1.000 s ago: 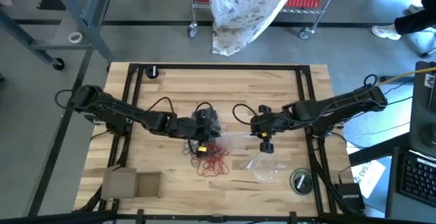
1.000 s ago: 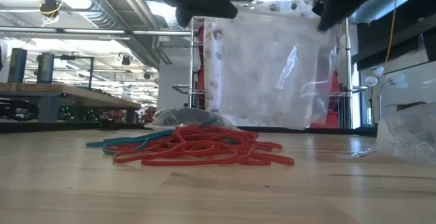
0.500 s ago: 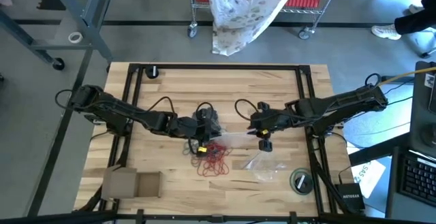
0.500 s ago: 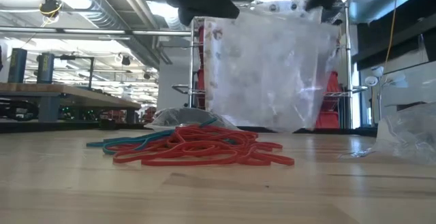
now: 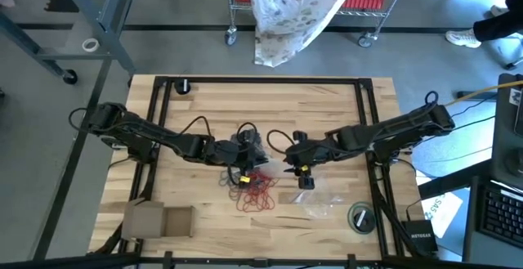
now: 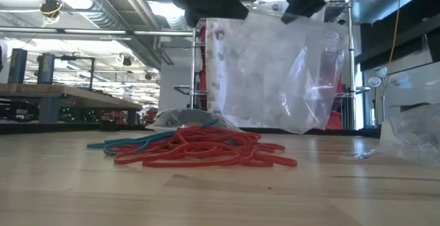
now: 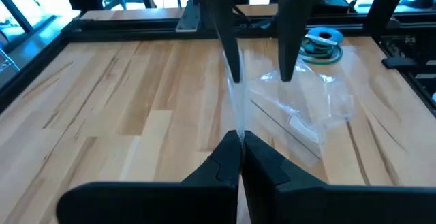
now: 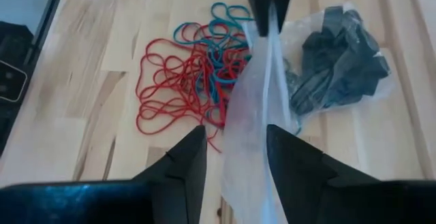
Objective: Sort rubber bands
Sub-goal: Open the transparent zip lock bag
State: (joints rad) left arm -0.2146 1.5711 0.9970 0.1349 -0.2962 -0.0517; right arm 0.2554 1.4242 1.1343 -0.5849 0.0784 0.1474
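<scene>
A clear plastic bag hangs upright over the middle of the table. My left gripper is shut on it. My right gripper is open, with its fingers astride the bag's top edge, a little to the right of the left gripper. The rubber bands, red and teal, lie in a loose pile on the wood just in front of the bag. Dark grey bands lie in a second clear bag on the table under my left gripper. My left gripper pinches the hanging bag's top edge between its two shut fingers, coming from the table's left and slanting slightly down. The bag hangs below the fingers as a flat sheet. My right gripper has one finger on each side of the film; whether they touch it I cannot tell.
A crumpled clear bag and a green tape roll lie at the near right. A flat cardboard box sits at the near left. A black knob stands at the far left, inside the black frame rail.
My right gripper has opened, let go of the bag's right top corner, and moved along the top edge toward the table's left, nearer my left gripper. The freed right corner has sagged. The left corner stays held in place.
</scene>
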